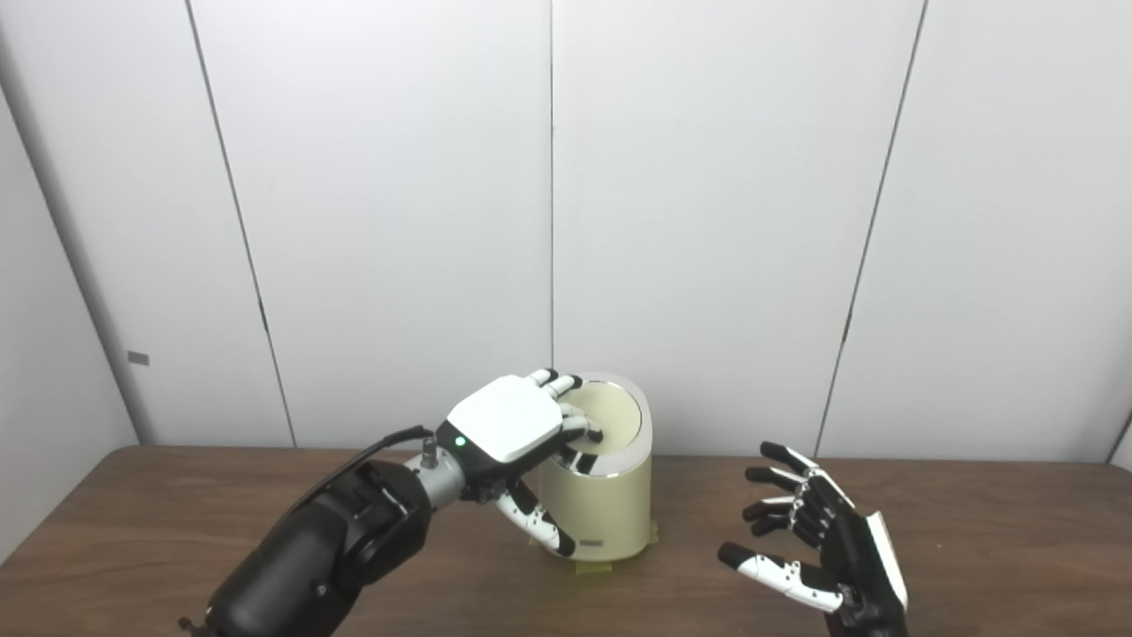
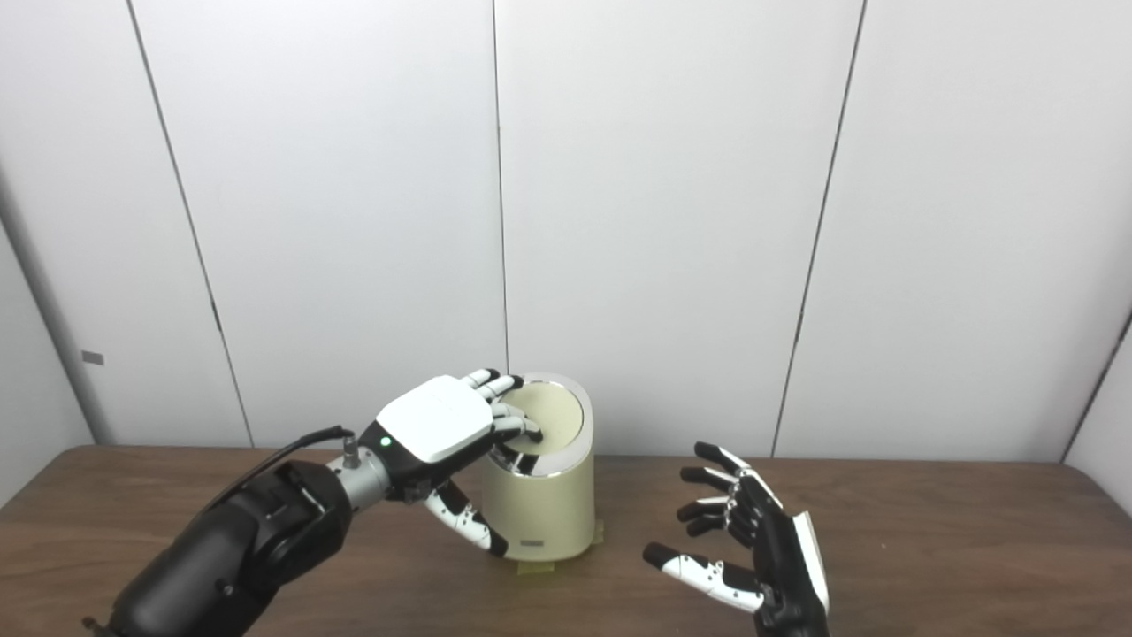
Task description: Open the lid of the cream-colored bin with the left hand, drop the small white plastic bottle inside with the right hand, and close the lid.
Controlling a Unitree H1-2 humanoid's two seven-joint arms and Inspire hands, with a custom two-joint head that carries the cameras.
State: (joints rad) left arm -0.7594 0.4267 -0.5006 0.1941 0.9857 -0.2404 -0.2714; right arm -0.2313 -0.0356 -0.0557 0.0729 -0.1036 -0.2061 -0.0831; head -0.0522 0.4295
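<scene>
The left hand (image 1: 508, 420) lies over the near-left edge of the cream-colored bin (image 1: 606, 504), its fingers (image 1: 579, 431) pressed down on the lid (image 1: 610, 420) and its thumb against the bin's left wall, gripping nothing. To the right, well apart from the bin, the right hand (image 2: 752, 548) hovers above the table (image 2: 929, 548) with fingers loosely curled and empty. The bin stands upright at the table's far middle; I see no white bottle.

Left hand reaching forward, right hand waiting partly open

Your left hand (image 1: 506, 419) is palm down, fingers (image 1: 579, 429) curled, thumb pointing down; your right hand (image 1: 818, 540) hangs empty, fingers loosely curled, palm facing left.
</scene>
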